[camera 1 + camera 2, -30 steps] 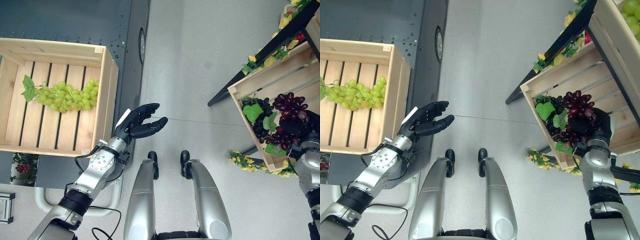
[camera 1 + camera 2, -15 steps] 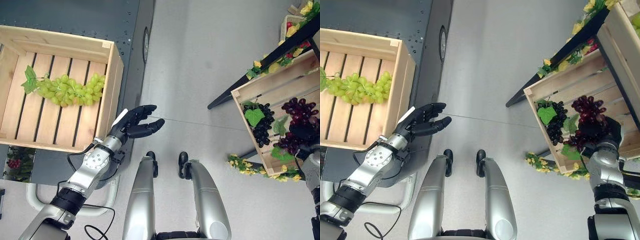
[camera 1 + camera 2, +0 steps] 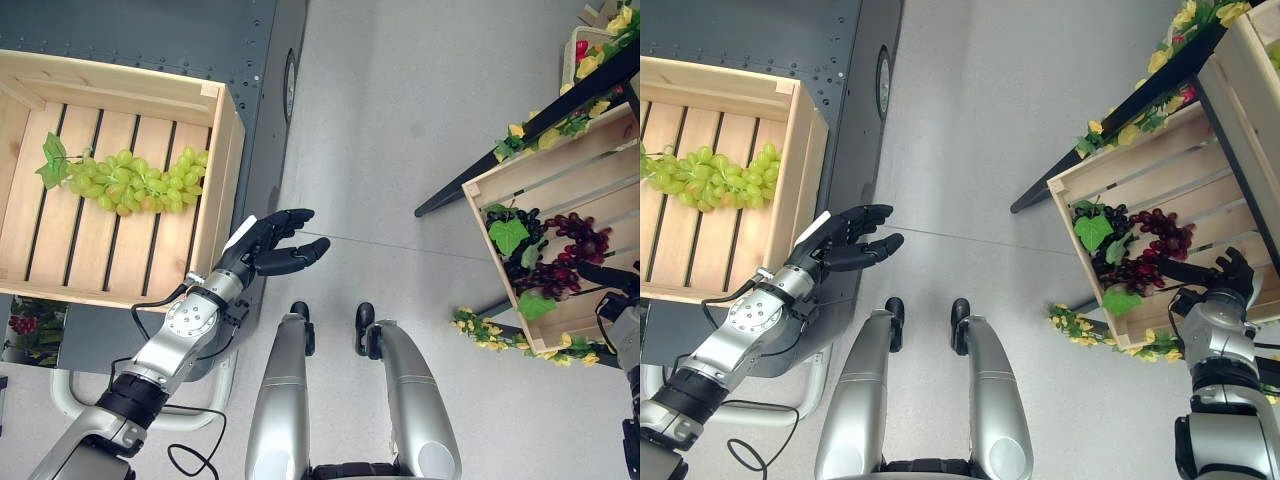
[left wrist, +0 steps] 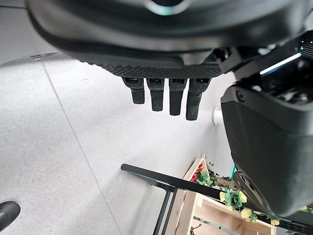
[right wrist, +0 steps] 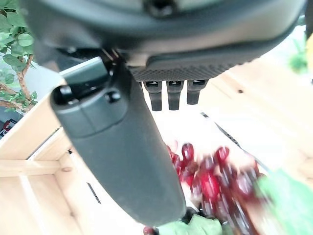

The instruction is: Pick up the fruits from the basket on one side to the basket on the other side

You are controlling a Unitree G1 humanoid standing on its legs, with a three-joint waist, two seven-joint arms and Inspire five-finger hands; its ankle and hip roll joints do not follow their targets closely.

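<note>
1. The left hand (image 3: 272, 245) hangs over the grey floor (image 3: 400, 150), just beside the near corner of the left crate (image 3: 220, 170); its fingers are spread and relaxed, holding nothing.
2. The left wrist view confirms this: the fingers (image 4: 168, 98) hang straight with only floor past them, and beyond it a black stand (image 4: 161, 183) trimmed with small yellow flowers (image 4: 237, 198).
3. A bunch of green grapes (image 3: 130, 182) with a leaf lies across the slats of the left crate, well apart from the left hand.
4. The right hand (image 3: 1220, 275) sits at the near edge of the right crate (image 3: 1160, 170), fingers stretched out toward the fruit and holding nothing.
5. The right wrist view shows what the head views cannot: straight fingers (image 5: 168, 95) held above the red grapes (image 5: 210, 178), apart from them, with the thumb alongside.
6. In the right crate the red grapes lie beside a bunch of dark grapes (image 3: 515, 250) with green leaves (image 3: 507, 233).
7. The right eye view shows the whole right hand and wrist; in the left eye view it sits cut at the edge (image 3: 615, 278).
8. The left eye view takes in nearly the full left crate, while the right eye view crops its far side.
</note>
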